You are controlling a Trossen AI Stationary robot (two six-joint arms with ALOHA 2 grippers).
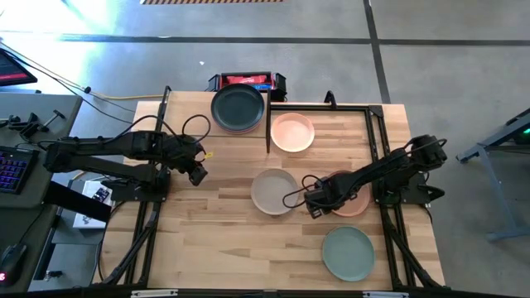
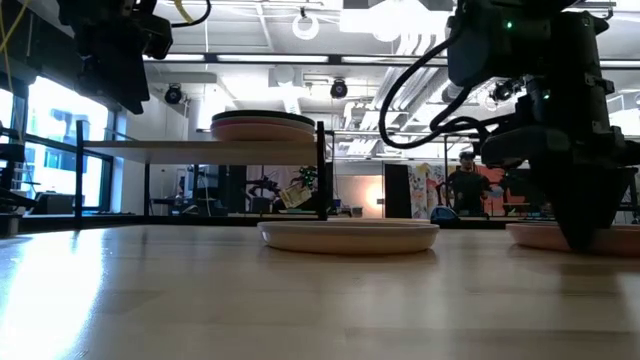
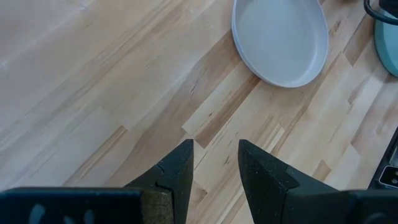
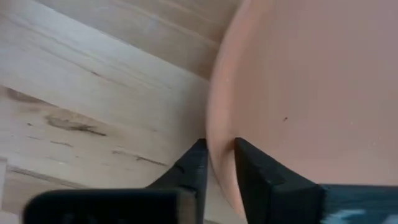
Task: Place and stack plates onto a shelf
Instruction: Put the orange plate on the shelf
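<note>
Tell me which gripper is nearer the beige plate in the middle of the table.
Right. The right gripper sits just beside the beige plate, at a terracotta plate's rim. The left gripper hovers farther away.

You are looking at a pale wooden tabletop [image 1: 215,223] showing smooth planked grain at frame centre, matte plates [image 1: 348,252] lying on it, and a wood-panel shelf [image 2: 200,147] standing on thin black metal posts.

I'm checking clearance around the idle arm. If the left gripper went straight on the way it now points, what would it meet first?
The left gripper, open, points down at bare tabletop, so it would likely meet the wood first. The beige plate lies farther ahead, probably beyond that line, though depth is unclear.
</note>
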